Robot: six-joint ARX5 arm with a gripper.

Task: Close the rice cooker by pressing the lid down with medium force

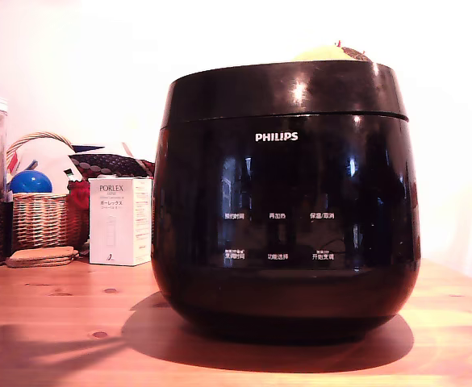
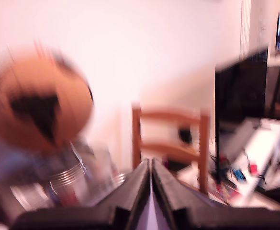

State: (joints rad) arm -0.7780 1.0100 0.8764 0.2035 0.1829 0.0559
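The gripper has its 2 dark fingers pressed together with nothing between them; the blurred wrist view shows it aimed out at a wooden chair and a dark screen, with neither cooker nor lid ahead of it. The exterior view shows no arm, so how far the gripper stands from the rice cooker cannot be told. The cooker sits on the wooden table, and the lid lies down on its body with only a thin seam showing. It looks heavy, rigid and glossy, so likely slippery. Pressing flat on the lid's top centre seems safest, since an edge push could slide off
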